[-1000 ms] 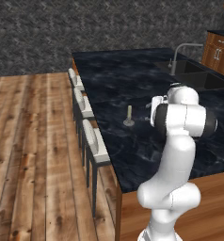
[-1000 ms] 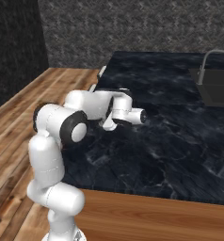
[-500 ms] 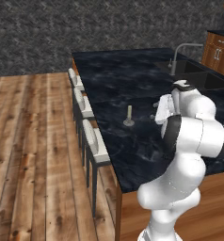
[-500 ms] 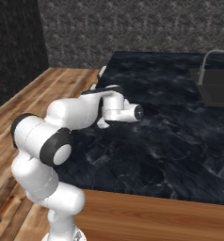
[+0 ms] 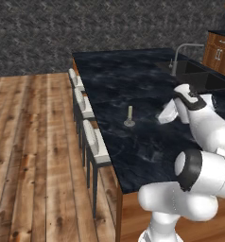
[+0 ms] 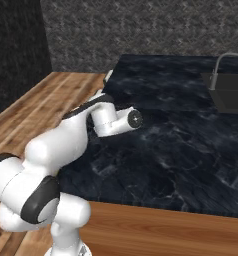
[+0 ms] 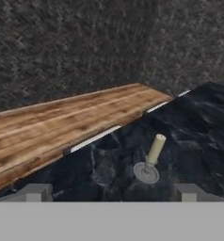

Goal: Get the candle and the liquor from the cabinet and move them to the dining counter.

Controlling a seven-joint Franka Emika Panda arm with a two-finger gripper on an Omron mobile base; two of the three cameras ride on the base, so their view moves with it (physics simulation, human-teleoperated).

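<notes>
The candle point(image 5: 129, 116), a cream stick in a small silvery holder, stands upright on the black marble dining counter point(image 5: 133, 75) near its stool side. My gripper point(image 5: 161, 117) hovers over the counter a short way to the right of the candle, pointing toward it. In the hand view the candle point(image 7: 151, 161) stands ahead of my gripper point(image 7: 111, 193), whose fingertips point(image 7: 36, 192) are spread wide with nothing between them. The liquor and the cabinet are out of view.
White stools point(image 5: 88, 109) line the counter's left edge above the wooden floor point(image 5: 34, 142). A sink with a faucet point(image 5: 180, 54) is set into the far right of the counter; the sink point(image 6: 231, 92) also shows in the right base view. Lower wooden drawers point(image 5: 220, 49) stand behind it.
The arm has folded back toward the base, its elbow swinging down and round. The hand drew slightly away from the candle, which stays where it stood. The gripper stays open.
</notes>
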